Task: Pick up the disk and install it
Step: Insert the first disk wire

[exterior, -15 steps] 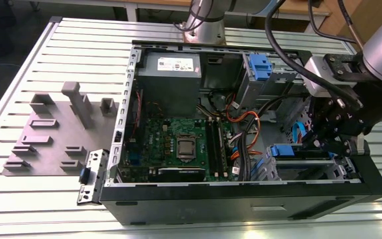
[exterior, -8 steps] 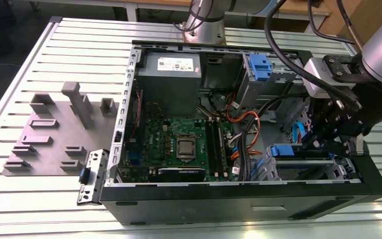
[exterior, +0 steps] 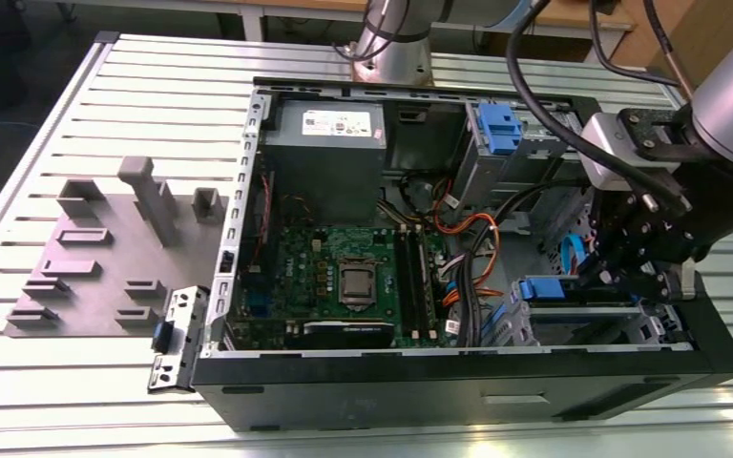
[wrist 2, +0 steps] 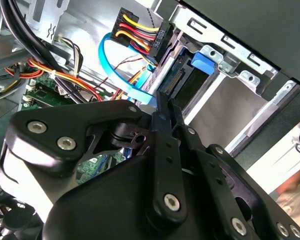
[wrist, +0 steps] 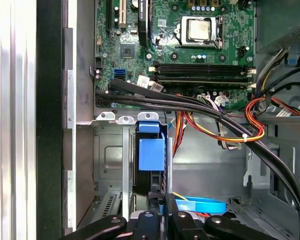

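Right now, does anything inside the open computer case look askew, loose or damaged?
Nothing stands out. The disk stands on edge in the metal drive bay, under the hand. Cables drape loosely over the bay, but none looks torn or pinched.

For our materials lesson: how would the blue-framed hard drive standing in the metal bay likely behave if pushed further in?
The blue-framed hard drive is probably stiff: its edges look straight. Standing on edge between the grey metal bay walls, it should slide rather than tip. Its connector edge looks exposed, so it is possibly fragile.
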Controlling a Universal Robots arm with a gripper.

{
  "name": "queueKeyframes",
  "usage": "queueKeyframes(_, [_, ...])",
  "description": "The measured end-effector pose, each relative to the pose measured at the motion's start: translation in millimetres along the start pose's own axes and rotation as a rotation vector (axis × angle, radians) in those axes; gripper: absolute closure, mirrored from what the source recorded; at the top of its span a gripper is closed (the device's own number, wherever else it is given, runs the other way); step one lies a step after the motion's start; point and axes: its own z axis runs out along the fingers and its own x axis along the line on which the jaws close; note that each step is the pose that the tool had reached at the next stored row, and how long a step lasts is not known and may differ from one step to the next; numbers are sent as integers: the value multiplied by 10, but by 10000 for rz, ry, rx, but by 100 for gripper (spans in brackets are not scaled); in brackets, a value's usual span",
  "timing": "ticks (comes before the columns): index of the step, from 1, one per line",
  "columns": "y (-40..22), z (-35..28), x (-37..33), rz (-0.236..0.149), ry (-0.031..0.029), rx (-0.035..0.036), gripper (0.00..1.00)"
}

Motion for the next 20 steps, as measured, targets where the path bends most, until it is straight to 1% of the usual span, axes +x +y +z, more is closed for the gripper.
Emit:
queueKeyframes(12, [0,12,0,0,0,0,84])
queueKeyframes(14, [0,13,0,0,-1,0,83])
queueKeyframes(15, [0,13,0,0,-1,0,76])
queueKeyframes(19, [0,11,1,0,1,0,76])
queueKeyframes(20, [0,3,0,0,2,0,76])
